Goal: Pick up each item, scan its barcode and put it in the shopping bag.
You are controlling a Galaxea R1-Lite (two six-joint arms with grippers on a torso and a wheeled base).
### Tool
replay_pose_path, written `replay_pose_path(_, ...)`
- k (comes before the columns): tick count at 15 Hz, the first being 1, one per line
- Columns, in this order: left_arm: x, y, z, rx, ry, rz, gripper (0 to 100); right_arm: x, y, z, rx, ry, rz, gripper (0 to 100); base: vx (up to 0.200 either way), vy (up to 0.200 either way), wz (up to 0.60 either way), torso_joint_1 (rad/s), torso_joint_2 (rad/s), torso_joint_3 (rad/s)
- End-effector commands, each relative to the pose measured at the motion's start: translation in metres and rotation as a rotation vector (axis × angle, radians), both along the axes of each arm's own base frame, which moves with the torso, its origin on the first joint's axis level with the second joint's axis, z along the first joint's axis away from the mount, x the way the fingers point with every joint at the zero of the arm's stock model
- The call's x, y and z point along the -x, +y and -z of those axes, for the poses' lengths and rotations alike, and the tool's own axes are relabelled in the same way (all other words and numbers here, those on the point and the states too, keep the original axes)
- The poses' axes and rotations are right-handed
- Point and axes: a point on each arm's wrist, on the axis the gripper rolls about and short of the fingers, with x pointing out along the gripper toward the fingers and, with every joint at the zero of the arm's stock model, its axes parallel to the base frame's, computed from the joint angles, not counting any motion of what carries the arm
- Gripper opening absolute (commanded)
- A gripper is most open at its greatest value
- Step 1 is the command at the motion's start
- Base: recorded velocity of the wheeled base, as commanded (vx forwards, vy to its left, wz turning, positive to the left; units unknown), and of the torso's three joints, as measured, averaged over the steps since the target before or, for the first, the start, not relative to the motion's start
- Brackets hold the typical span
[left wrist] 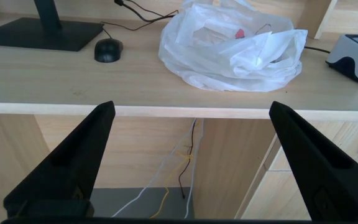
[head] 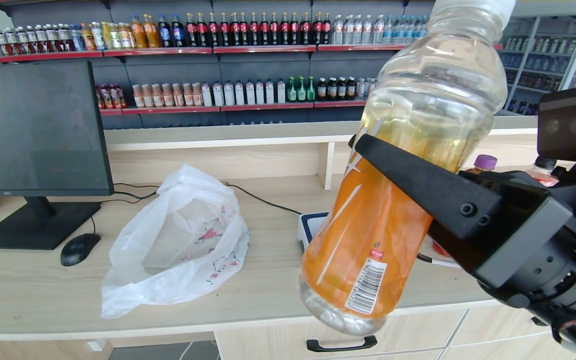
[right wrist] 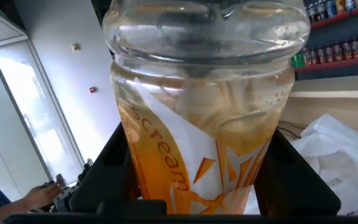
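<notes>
bottle (head: 398,200): cap cut off by the head view's top edge.
scanner (head: 312,226): mostly hidden behind the bottle in the head view.
purple-capped bottle (head: 484,162): body hidden.
shelf bottles (head: 248,92): small, but some kinds can be told apart.

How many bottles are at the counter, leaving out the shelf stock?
3. The orange bottle sits in the right gripper; a purple-capped bottle and a dark-capped bottle peek out behind that arm. Others may be hidden behind it.
</notes>
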Motion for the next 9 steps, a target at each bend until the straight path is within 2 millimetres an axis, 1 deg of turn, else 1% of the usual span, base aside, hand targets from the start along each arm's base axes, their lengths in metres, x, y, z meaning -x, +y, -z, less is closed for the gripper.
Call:
replay_pose_path(1,0.0,0.0,0.0,0.0,0.0,0.0,100,0.0003,-0.0001,-0.0001,-0.001,0.0,-0.001,0,0.0,0.0,0.0,0.0,0.0,0.0)
replay_pose_path(7,0.0001,0.0,-0.0004,0.0,-0.002,0.0,100,0.0008,-0.0012,0.0029,0.009,0.006,0.002,0,0.0,0.0,0.0,0.0,0.0,0.0)
replay_pose_path(9,0.0,0.0,0.0,0.0,0.0,0.0,100,0.0021,-0.0027,0.007,0.023,0.014,0.003,0,0.0,0.0,0.0,0.0,0.0,0.0)
